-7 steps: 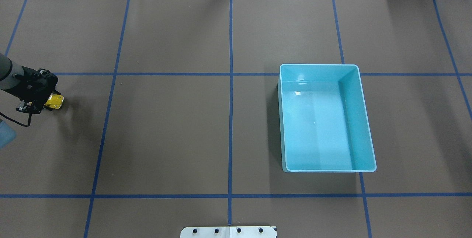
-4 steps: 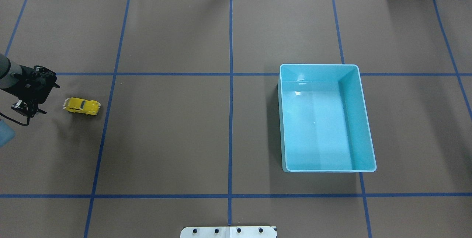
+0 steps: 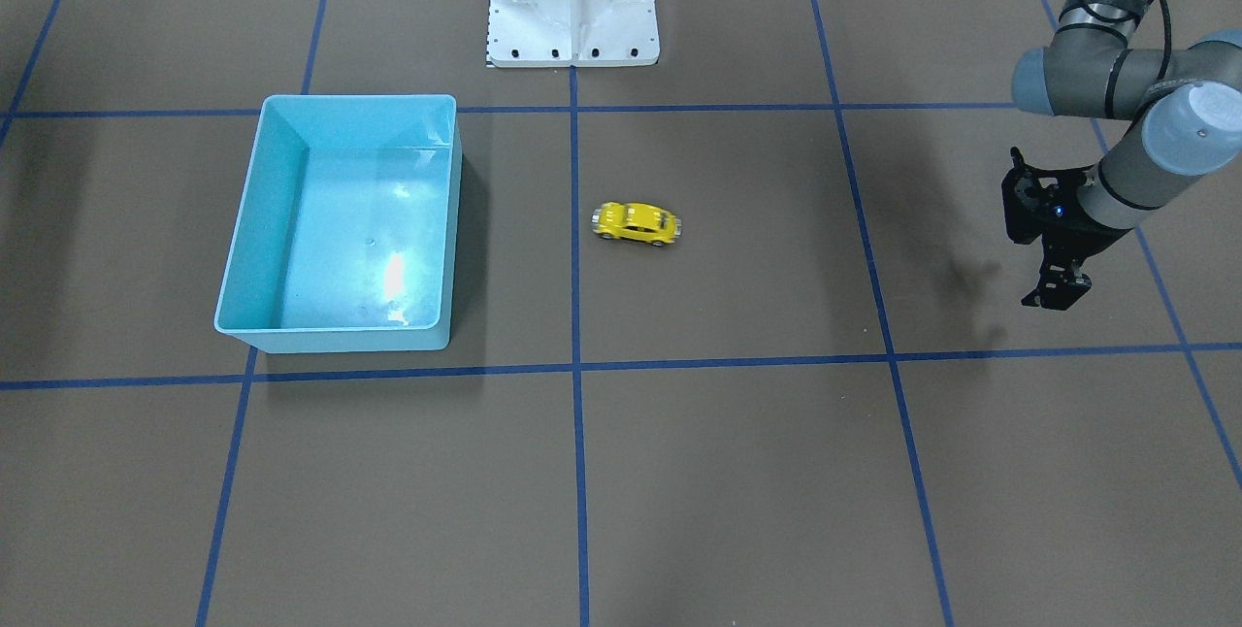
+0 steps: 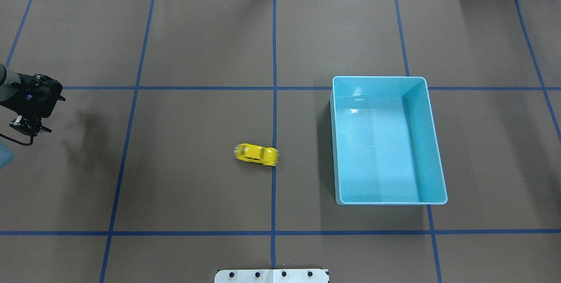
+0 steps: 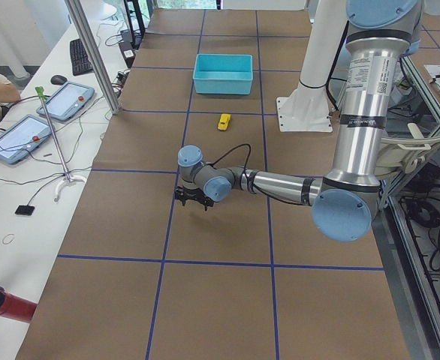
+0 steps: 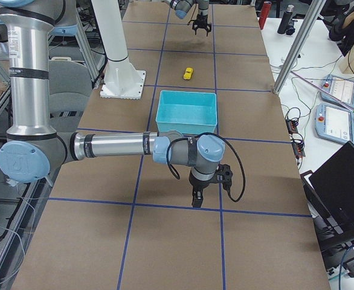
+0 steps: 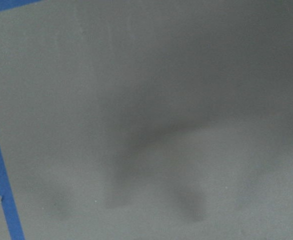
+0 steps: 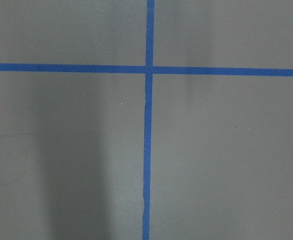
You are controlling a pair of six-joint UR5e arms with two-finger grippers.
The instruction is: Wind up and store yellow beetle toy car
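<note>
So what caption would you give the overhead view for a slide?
Blurred yellow car at the centre line, between the blue bin and the left hand.

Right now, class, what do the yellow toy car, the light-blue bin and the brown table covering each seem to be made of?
The yellow beetle toy car: glossy painted body, plastic or die-cast metal; unclear which.
The light-blue bin: smooth moulded plastic, by its glare and rounded rim.
The table covering: probably matte brown paper; no shine, wavy far edge.
</note>
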